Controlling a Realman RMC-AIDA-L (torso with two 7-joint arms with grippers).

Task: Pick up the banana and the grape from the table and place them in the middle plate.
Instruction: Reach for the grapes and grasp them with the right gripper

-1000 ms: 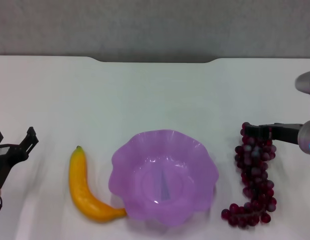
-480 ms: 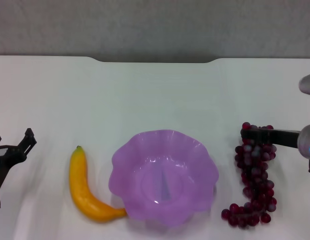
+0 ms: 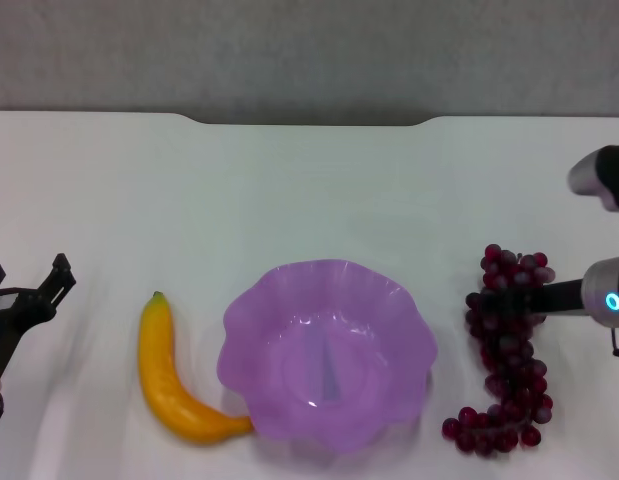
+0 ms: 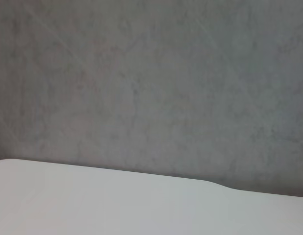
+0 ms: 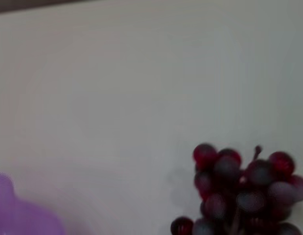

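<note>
Right end effector (image 3: 509, 297) over upper grape (image 3: 507, 352) bunch at 3 o'clock of middle plate (image 3: 327, 350); opening: cannot tell. Banana (image 3: 170, 372) at 9 o'clock. Left end effector (image 3: 29, 288) spread wide, idle.

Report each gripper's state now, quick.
Left gripper: open, empty, parked at the table's left edge.
Right gripper: low over the grape; cannot be told.

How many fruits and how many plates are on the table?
Bananas: 1, the yellow banana
Grape bunches: 1, the dark red grapes
Plates: 1, the purple plate
Total: 3 things
</note>
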